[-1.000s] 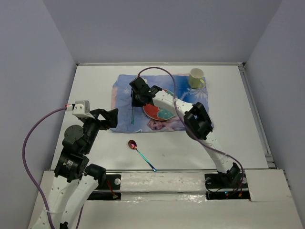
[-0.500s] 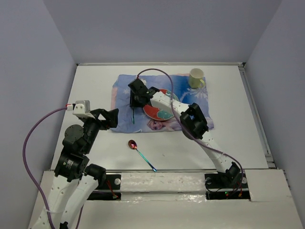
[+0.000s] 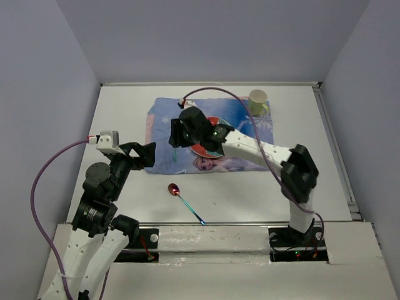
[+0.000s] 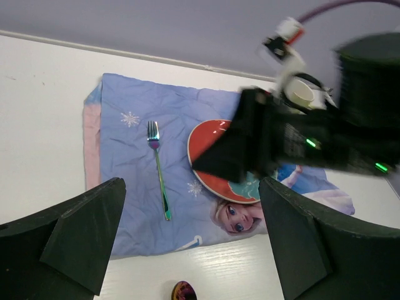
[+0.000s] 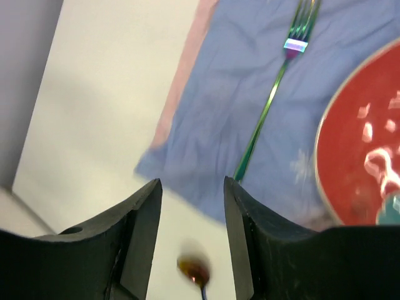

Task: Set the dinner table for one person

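The white table (image 3: 312, 169) filled the middle of the top view, with the placemat (image 3: 161, 120) in its upper centre. On the mat a fork (image 4: 158, 178) lay just left of the red plate (image 4: 201, 142), tines toward the top of the frame. A cup (image 3: 257, 102) stood at the mat's upper right corner. A spoon (image 3: 184, 201) lay on bare table below the mat. The right gripper (image 5: 192, 187) hovered over the mat's lower left part, fingers apart and holding nothing. The left gripper (image 3: 147, 153) hung at the mat's lower left corner, fingers spread wide, empty.
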`<action>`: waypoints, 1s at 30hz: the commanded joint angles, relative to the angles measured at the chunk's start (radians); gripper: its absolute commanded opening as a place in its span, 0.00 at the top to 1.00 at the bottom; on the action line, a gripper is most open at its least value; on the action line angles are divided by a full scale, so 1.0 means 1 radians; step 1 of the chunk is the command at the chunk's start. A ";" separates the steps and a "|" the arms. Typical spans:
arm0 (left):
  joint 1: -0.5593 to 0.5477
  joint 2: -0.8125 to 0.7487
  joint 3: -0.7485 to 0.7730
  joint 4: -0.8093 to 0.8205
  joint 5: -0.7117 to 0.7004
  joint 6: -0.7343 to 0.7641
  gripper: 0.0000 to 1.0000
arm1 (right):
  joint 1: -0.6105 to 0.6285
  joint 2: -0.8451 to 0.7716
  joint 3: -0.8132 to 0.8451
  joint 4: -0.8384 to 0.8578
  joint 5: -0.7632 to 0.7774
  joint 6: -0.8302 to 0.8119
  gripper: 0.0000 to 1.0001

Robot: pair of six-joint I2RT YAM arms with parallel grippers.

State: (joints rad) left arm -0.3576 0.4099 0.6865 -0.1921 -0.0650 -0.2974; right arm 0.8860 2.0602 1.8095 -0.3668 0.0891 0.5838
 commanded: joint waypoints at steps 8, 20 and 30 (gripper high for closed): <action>0.017 -0.005 0.013 0.049 0.017 0.007 0.02 | 0.358 -0.380 -0.734 0.167 0.084 -0.104 0.50; 0.042 0.000 0.008 0.052 0.021 0.006 0.02 | 0.401 -0.138 -0.639 0.141 0.136 -0.105 0.64; 0.048 -0.003 0.008 0.059 0.027 0.010 0.02 | 0.423 -0.207 -0.601 0.120 0.259 -0.102 1.00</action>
State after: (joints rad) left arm -0.3180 0.4095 0.6865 -0.1905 -0.0532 -0.2974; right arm 1.2930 1.9079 1.1973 -0.2356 0.2806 0.4858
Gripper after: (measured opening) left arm 0.983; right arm 0.015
